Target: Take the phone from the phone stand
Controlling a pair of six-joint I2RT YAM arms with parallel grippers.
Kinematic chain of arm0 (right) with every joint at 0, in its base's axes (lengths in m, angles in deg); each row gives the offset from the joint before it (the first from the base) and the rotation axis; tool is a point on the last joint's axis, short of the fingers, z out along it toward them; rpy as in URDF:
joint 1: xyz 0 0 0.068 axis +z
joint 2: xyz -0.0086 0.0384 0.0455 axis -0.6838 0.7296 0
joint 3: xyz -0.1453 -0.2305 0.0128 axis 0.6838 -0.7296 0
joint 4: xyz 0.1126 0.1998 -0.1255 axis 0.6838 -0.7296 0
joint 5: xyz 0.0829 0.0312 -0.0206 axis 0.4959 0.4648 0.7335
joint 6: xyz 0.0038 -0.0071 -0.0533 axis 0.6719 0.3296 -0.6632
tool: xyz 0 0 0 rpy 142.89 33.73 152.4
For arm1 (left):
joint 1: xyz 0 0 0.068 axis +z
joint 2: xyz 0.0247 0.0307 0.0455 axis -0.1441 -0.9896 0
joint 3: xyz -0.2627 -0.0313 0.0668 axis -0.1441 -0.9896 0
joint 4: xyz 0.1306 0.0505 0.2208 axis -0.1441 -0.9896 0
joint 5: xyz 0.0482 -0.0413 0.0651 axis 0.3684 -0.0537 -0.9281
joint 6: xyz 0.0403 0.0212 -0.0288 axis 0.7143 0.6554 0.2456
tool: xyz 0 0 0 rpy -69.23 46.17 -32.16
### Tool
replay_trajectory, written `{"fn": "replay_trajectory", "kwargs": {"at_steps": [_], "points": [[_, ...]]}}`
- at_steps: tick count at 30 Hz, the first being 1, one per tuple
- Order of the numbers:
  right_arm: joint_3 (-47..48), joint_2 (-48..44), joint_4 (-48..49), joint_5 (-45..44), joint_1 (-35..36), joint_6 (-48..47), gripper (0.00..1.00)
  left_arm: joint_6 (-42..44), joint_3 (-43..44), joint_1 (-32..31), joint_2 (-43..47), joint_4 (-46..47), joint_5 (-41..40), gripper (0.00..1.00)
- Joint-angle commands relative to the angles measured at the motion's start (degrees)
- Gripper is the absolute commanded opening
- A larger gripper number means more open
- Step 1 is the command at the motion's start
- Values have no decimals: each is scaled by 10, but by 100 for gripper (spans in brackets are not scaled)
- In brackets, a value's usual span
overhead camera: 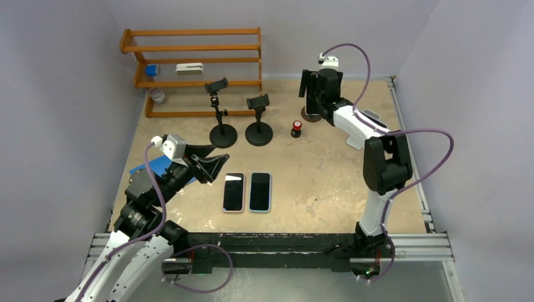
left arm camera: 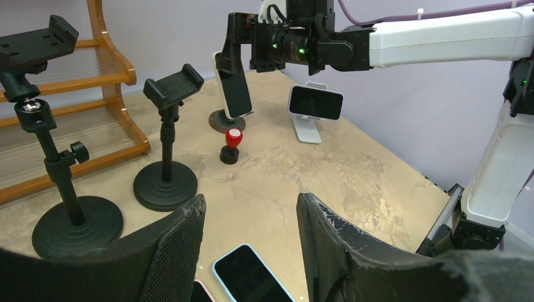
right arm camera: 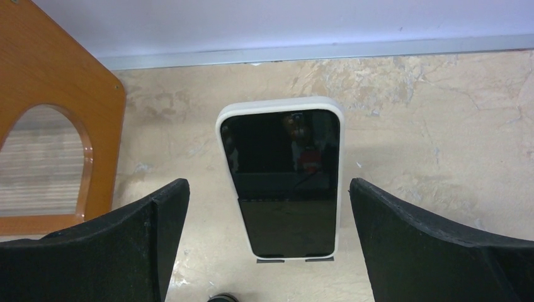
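A phone (right arm camera: pixel 281 182) in a white case leans upright on a phone stand, its lower edge resting on two small lips (right arm camera: pixel 294 259). My right gripper (right arm camera: pixel 267 185) is open, one finger on each side of the phone and apart from it. In the left wrist view the same phone (left arm camera: pixel 234 88) stands on a dark round base (left arm camera: pixel 221 121) just under the right gripper's fingers (left arm camera: pixel 229 44). From above, the right gripper (overhead camera: pixel 310 88) is at the far back of the table. My left gripper (overhead camera: pixel 217 165) is open and holds nothing.
Two phones (overhead camera: pixel 233 192) (overhead camera: pixel 259 191) lie flat in the near middle. Two black clamp stands (overhead camera: pixel 221 132) (overhead camera: pixel 259 129) stand in front of a wooden rack (overhead camera: pixel 192 63). A red-topped knob (overhead camera: pixel 296 129) sits nearby. Another phone lies sideways on a white stand (left arm camera: pixel 316 102).
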Motion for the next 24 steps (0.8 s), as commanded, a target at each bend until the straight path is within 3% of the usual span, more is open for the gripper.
{"fn": "replay_trajectory", "kwargs": {"at_steps": [1, 24], "points": [[39, 2, -8, 0, -6, -16, 99, 5, -4, -4, 1, 24, -5, 53], [79, 57, -20, 3, -12, -16, 99, 6, -5, -6, -2, 23, -11, 53]]}}
